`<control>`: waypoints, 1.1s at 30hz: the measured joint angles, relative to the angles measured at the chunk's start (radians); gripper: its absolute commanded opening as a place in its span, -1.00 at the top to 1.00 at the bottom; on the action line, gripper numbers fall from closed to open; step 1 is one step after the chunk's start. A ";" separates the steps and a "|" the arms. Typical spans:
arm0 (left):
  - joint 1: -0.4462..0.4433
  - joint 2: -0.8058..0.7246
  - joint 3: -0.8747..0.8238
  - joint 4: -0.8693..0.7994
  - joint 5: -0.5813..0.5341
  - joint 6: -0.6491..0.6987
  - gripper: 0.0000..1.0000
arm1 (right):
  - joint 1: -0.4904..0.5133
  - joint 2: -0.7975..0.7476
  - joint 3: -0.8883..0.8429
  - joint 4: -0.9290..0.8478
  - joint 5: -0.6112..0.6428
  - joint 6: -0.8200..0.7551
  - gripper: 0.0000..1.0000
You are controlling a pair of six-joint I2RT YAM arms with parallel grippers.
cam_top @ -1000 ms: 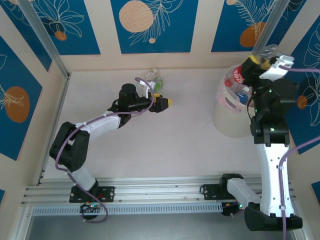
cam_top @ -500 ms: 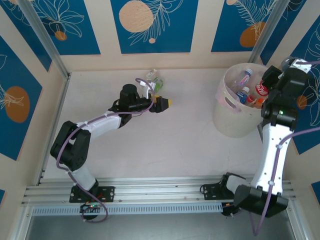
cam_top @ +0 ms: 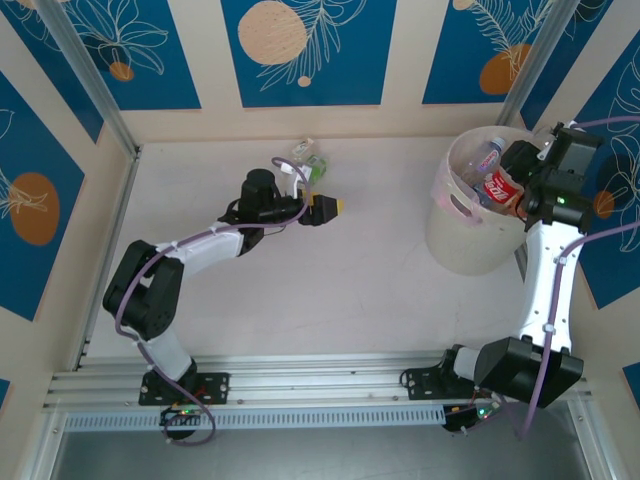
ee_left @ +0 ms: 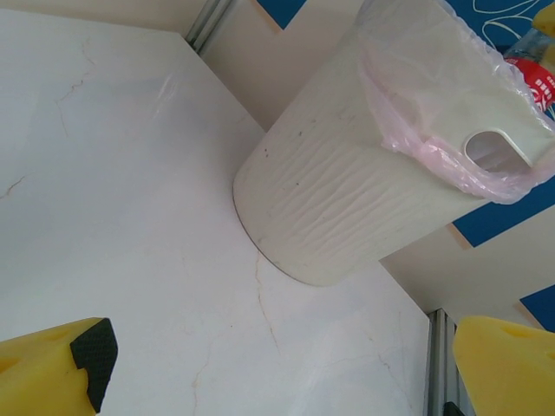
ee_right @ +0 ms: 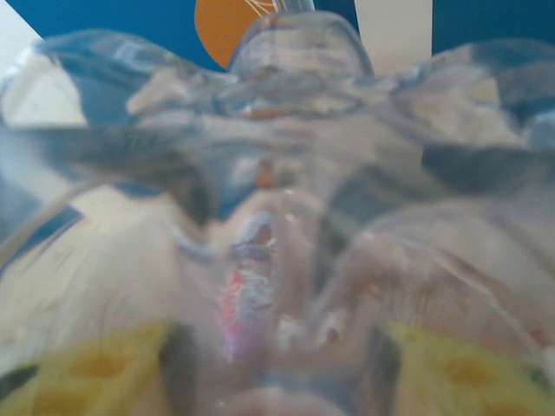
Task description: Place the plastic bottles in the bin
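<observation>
A clear plastic bottle with a red label (cam_top: 497, 187) hangs over the right inner edge of the bin (cam_top: 468, 245), and my right gripper (cam_top: 514, 186) is opening around it. In the right wrist view that bottle (ee_right: 277, 173) sits blurred and very close, between the yellow fingers (ee_right: 95, 364) of the right gripper (ee_right: 277, 368). Another bottle (cam_top: 487, 153) lies inside the bin. A small cluster of bottles (cam_top: 310, 160) rests at the table's back middle. My left gripper (cam_top: 331, 207) stands open just in front of them, nothing between its fingers (ee_left: 52, 373).
The bin (ee_left: 347, 191) has a pink liner folded over its rim and a handle slot (ee_left: 496, 147). The red label (ee_left: 542, 82) peeks above that rim. Blue-patterned walls close the table at the back and both sides; a metal rail runs along the near edge.
My right arm has swung from high above the bin's right side down to its right rim, carrying the red-labelled bottle over the opening. The left arm has stayed still.
</observation>
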 measured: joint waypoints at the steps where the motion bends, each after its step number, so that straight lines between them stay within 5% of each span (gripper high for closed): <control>1: 0.000 0.002 0.000 0.000 0.000 -0.001 -1.00 | 0.000 0.011 0.000 -0.002 0.000 0.000 -0.10; 5: 0.000 0.008 0.000 -0.001 0.000 -0.003 -1.00 | 0.000 0.069 0.000 -0.016 0.001 0.000 -0.19; 11: 0.000 0.011 0.000 0.000 0.000 -0.008 -1.00 | -0.001 0.145 0.000 -0.064 0.004 -0.005 -0.64; 20: 0.005 0.027 0.000 -0.001 -0.004 -0.016 -1.00 | 0.032 0.114 0.055 -0.129 0.118 0.001 -0.87; 26: 0.007 0.028 0.000 -0.002 -0.012 -0.030 -1.00 | 0.071 0.006 0.103 -0.150 0.250 -0.018 -0.62; 33: 0.014 0.054 0.002 -0.003 -0.016 -0.042 -1.00 | 0.068 0.050 0.114 -0.154 0.133 -0.037 -0.16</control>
